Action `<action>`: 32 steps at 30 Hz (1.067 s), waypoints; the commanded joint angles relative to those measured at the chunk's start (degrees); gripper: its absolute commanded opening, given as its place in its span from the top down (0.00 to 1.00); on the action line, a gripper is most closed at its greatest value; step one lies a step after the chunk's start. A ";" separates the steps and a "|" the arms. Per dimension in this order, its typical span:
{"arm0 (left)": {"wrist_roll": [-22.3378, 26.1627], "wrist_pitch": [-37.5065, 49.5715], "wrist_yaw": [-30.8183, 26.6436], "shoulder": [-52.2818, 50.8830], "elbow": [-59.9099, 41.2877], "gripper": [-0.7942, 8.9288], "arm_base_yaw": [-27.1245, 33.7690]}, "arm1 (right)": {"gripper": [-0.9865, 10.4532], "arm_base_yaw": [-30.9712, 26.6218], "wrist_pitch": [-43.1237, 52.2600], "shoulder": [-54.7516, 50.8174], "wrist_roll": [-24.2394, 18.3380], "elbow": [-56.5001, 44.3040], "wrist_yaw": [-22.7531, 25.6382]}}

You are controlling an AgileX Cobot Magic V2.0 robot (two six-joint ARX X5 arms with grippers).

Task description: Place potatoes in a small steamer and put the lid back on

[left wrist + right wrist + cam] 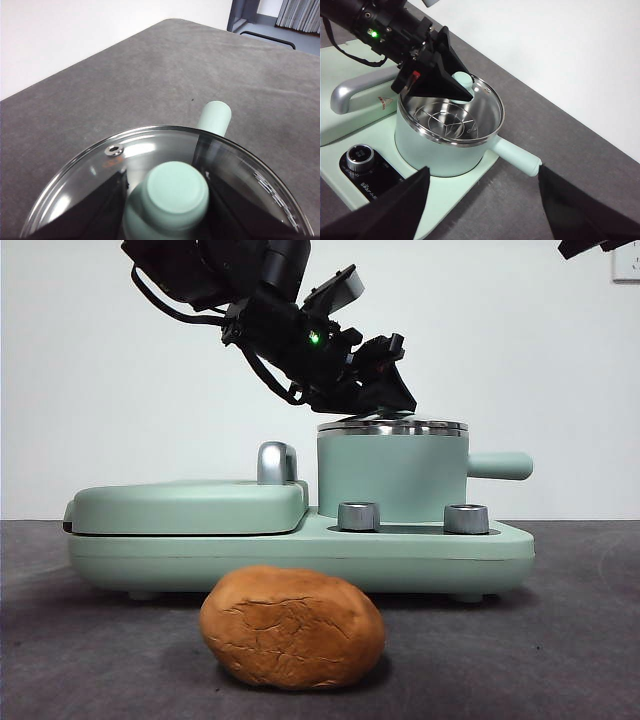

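Here, left claw (167,197) clamped on lid (150,150) knob, right claw (482,200) apart.

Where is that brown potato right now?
In the front view the potato lies on the dark table, in front of the green cooker's base, below the steamer.

Appliance base (420,545): mint-green, long and low, resting on the worktop.
Grill plate (190,505): flat mint-green hinged cover, closed, at one end of the base.
Grill handle (276,462): chrome, arched, beside the cover's edge.
Control knobs (359,516): two, silver, along the base front.
Worktop (560,640): dark grey, matte.
Backdrop (560,380): plain white wall.
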 commanded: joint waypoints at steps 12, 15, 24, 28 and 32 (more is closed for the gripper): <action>3.39 -1.01 -0.52 1.36 1.01 0.91 -0.22 | 0.61 0.20 0.52 0.33 0.83 1.03 0.04; 4.83 -0.98 -0.52 1.09 1.01 0.91 -0.22 | 0.61 0.20 0.50 0.33 0.83 1.03 0.04; 8.15 -0.81 -1.64 -4.31 1.03 0.91 -0.20 | 0.61 0.20 0.52 0.33 0.83 1.03 0.04; 8.41 -0.81 -2.05 -7.74 1.03 0.91 -0.11 | 0.61 0.20 0.52 0.33 0.83 1.03 0.02; 8.33 -1.55 -2.03 -11.43 1.03 0.91 -0.07 | 0.61 0.20 0.52 0.33 0.83 1.03 0.02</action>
